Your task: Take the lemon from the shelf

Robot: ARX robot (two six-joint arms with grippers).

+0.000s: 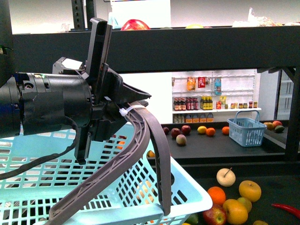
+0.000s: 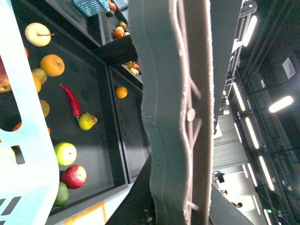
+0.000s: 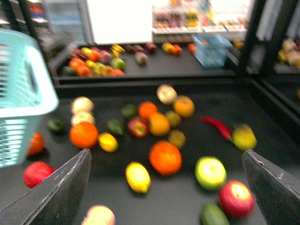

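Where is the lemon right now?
In the right wrist view, the lemon lies on the black shelf, close beside the big orange, with the green apple past that.

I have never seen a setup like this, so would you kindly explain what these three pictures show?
This is a two-armed robot. The front view comes from a camera on its body: the black left arm fills it, its left gripper closed on the handle of a pale blue basket. The other two come from cameras on the wrists. The right wrist view shows the right gripper open and empty over the black shelf, where loose fruit lies: the lemon, an orange, a red chilli. No fruit is held.
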